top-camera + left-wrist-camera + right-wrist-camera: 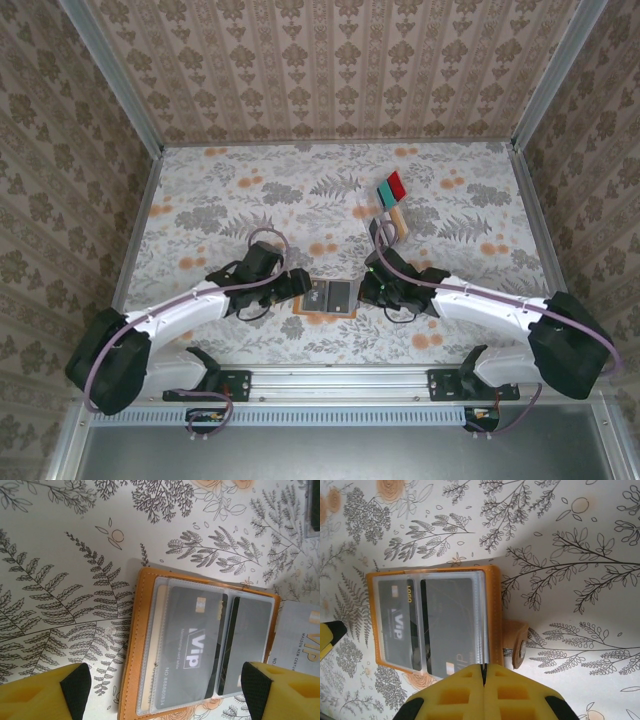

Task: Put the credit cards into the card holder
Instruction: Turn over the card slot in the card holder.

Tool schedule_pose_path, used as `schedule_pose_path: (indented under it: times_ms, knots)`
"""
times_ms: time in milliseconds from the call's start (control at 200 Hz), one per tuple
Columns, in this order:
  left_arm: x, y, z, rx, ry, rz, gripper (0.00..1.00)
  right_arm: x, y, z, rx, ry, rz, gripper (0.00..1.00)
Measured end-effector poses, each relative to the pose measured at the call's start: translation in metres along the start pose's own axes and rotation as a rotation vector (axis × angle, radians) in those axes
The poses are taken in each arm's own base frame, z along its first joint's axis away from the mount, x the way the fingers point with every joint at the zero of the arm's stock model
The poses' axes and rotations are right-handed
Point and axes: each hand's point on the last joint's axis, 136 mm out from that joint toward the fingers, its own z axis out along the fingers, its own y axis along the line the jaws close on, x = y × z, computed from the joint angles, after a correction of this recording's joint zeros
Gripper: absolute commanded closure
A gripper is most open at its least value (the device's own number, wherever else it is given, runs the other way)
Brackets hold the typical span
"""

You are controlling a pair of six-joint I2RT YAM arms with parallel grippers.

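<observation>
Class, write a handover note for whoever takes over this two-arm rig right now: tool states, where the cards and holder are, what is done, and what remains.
Left tool: open, poised over the orange-tan leather folding card holder, which lies open on the floral table between the arms.
Right tool: shut at the holder's edge. Whether it pinches a card or a sleeve cannot be told.
Done: two dark grey plastic cards sit in the holder's clear sleeves.
Left: a pale grey card at the right tool's tips, and the pile of red, teal and beige cards farther back on the table.
</observation>
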Motion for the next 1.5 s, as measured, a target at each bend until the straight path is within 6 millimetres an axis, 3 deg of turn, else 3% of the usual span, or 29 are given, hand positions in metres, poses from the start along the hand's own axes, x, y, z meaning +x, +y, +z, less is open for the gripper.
schedule_pose_path:
  times_ms: [385, 905, 1500]
  knots:
    - [0.011, 0.008, 0.017, -0.035, 0.057, 0.002, 0.23, 0.0, 0.001, 0.011, 0.001, 0.001, 0.007, 0.96]
    - [0.018, 0.002, 0.024, -0.023, 0.082, 0.027, 0.44, -0.003, 0.018, 0.01, -0.063, 0.007, 0.009, 0.95]
    - [0.02, -0.02, 0.025, 0.033, 0.072, 0.075, 0.46, -0.017, 0.057, -0.006, -0.161, -0.003, -0.005, 0.94]
